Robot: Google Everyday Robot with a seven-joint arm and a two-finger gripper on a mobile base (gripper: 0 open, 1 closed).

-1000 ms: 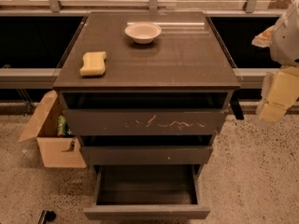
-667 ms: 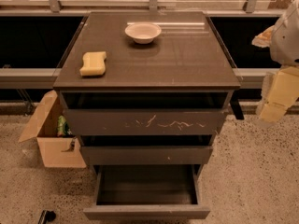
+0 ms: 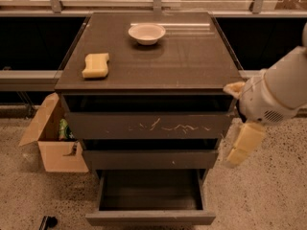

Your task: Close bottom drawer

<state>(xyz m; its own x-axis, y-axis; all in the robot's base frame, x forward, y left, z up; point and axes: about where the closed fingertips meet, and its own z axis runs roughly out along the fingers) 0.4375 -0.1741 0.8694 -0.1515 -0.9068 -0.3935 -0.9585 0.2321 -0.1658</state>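
Observation:
The bottom drawer [image 3: 150,218] is the lowest of three in a dark grey-brown cabinet. It is pulled out, its plain flat front is near the lower edge of the view, and its dark shallow box is empty. My gripper [image 3: 242,145] is cream-coloured and hangs from the white arm [image 3: 276,92] to the right of the cabinet. It is level with the top drawer, above and to the right of the bottom drawer, and touches nothing.
The top drawer front [image 3: 148,126] has white scratches. A white bowl [image 3: 147,33] and a yellow sponge [image 3: 96,65] lie on the cabinet top. An open cardboard box [image 3: 55,143] stands on the floor to the left. A small black object [image 3: 47,222] lies at lower left.
My arm and gripper have moved left and down, from beside the cabinet top to beside the top drawer. The drawers have not moved.

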